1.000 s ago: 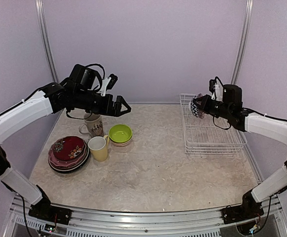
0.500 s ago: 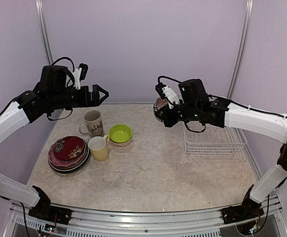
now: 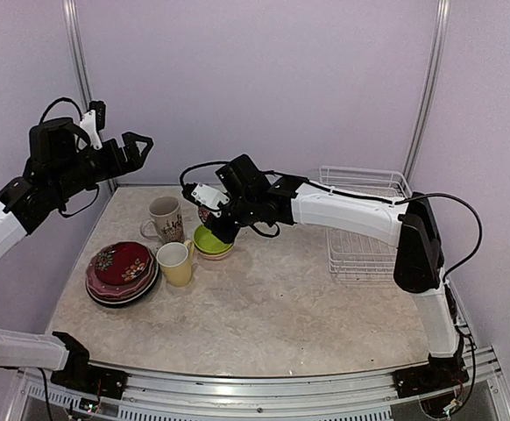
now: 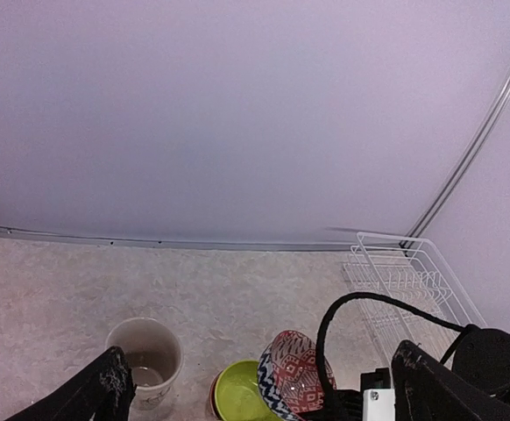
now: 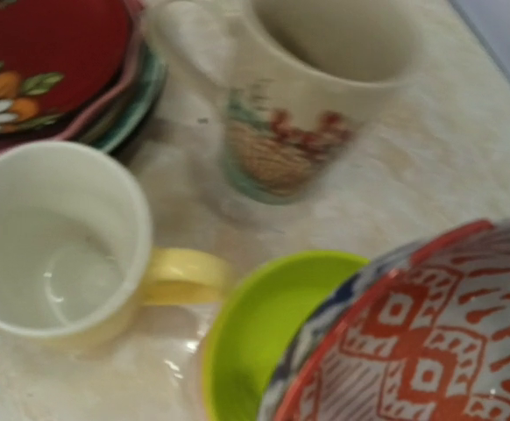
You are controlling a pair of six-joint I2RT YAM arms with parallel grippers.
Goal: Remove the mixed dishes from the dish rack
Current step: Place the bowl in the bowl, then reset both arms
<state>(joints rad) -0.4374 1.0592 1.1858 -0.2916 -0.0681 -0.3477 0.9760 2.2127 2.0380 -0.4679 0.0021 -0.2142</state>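
Red-patterned bowl, half hidden behind the clenched right gripper holding it, tilted over lime bowl, contact unclear; left gripper raised, jaws spread wide; rack well apart at right.

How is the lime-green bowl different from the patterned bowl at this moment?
The lime-green bowl is plain inside; the patterned bowl carries red and white motifs with a blue zigzag outside. The lime-green bowl rests upright in a pinkish bowl on the table; the patterned bowl is tilted, held in the air by the right gripper. Both are small round bowls.
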